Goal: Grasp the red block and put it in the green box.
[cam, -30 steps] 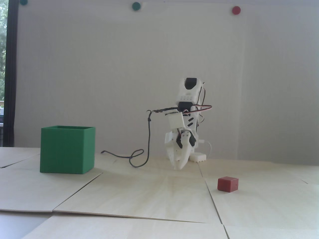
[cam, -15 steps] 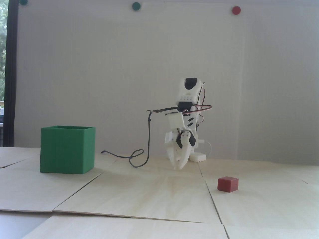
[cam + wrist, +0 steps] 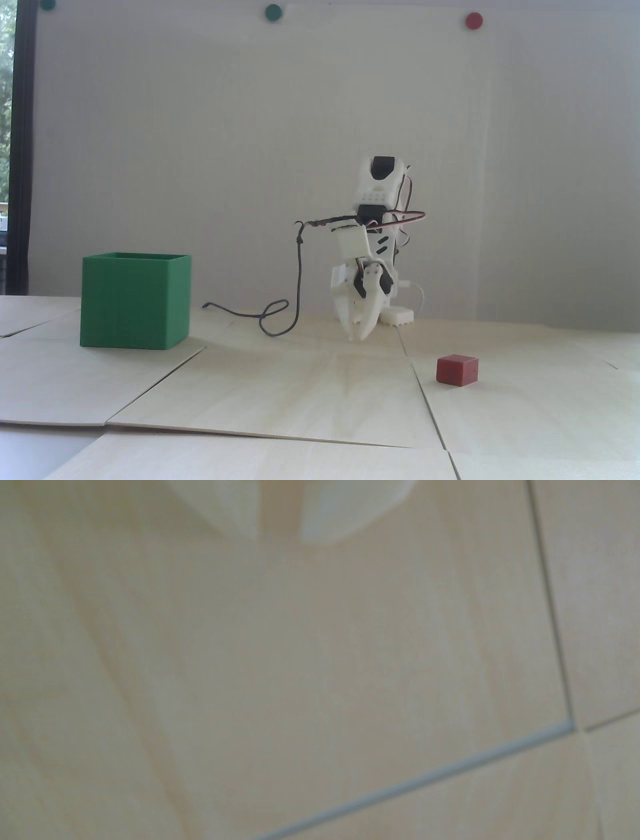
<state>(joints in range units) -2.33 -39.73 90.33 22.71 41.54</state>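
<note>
Two blurred white fingertips [image 3: 221, 511] of the end effector [image 3: 278, 537] are poking in from the top edge, standing slightly apart over the pale wooden desk [image 3: 311, 670]. Panel seams [image 3: 550, 611] are crossing near the right edge.

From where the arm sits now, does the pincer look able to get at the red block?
Probably yes. The red block sits alone on bare wooden panels, right of the pincer in the fixed view, with nothing between them. The green box stands away on the opposite side.
</note>
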